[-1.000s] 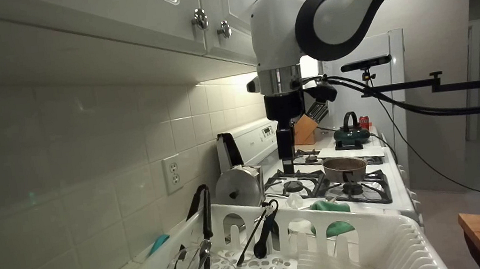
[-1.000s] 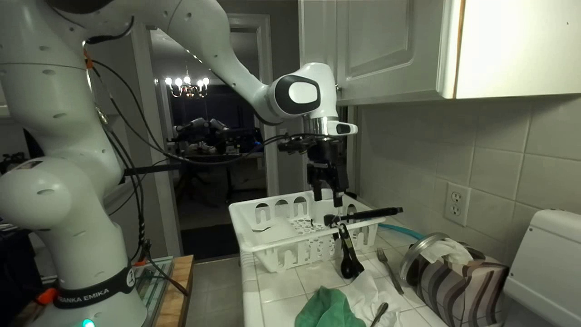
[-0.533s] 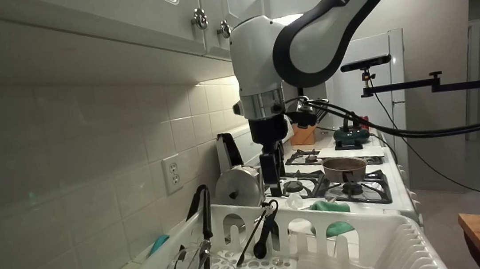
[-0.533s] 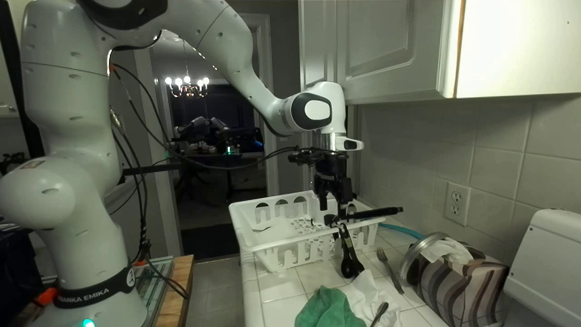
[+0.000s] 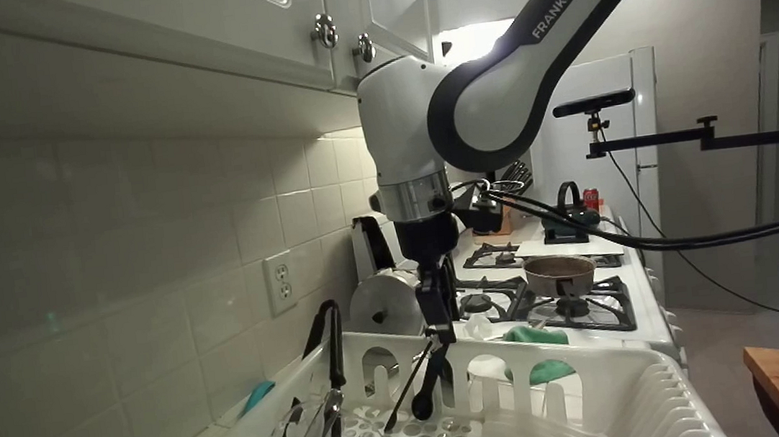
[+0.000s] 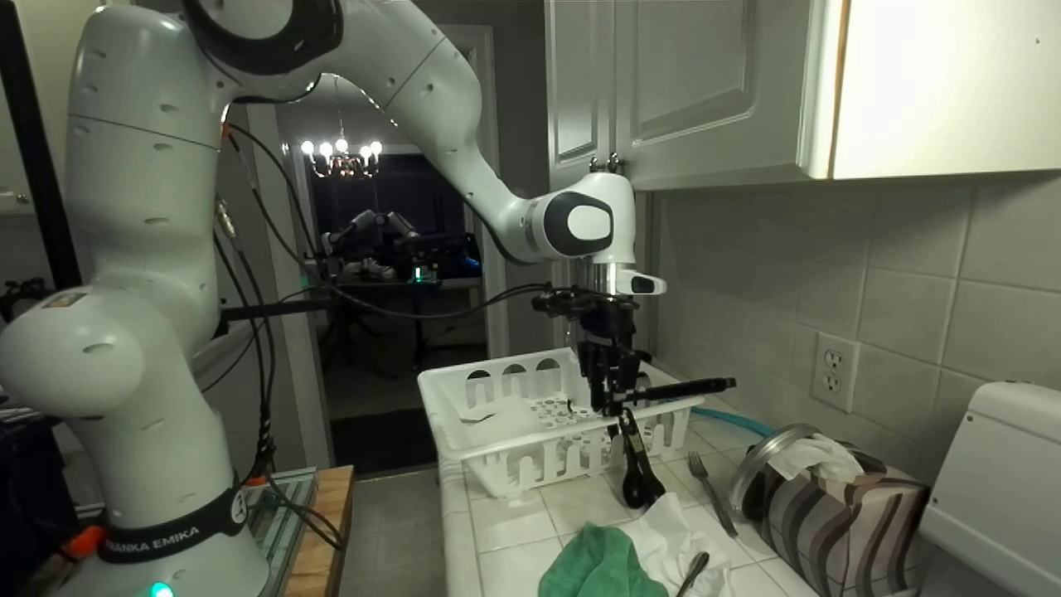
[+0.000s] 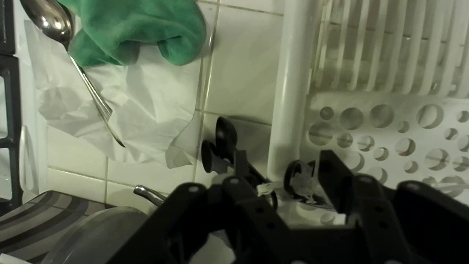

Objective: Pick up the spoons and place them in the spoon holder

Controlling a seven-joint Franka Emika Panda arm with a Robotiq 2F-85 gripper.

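Black spoons hang over a side wall of the white dish rack (image 6: 530, 448). In an exterior view, two black spoons hang inside the wall. In an exterior view, black spoons (image 6: 637, 481) hang outside it, bowls down near the counter. Two black bowls also show outside the rim in the wrist view (image 7: 226, 135). My gripper (image 5: 442, 337) points down at the rim, level with the spoons' upper ends. In the wrist view the gripper (image 7: 282, 170) is open, its fingers either side of the rim and handle ends. I cannot make out a separate spoon holder.
A long black handle (image 6: 684, 389) sticks out over the rim beside the gripper. A fork (image 6: 713, 493), green cloth (image 6: 598, 564), paper and a striped box (image 6: 845, 531) lie on the counter. A metal spoon (image 7: 91, 86) lies on the paper. Cabinets overhang.
My gripper has come down from above the rack, toward the tiled wall, to the rim where the black spoons hang. The spoons and rack have not moved.
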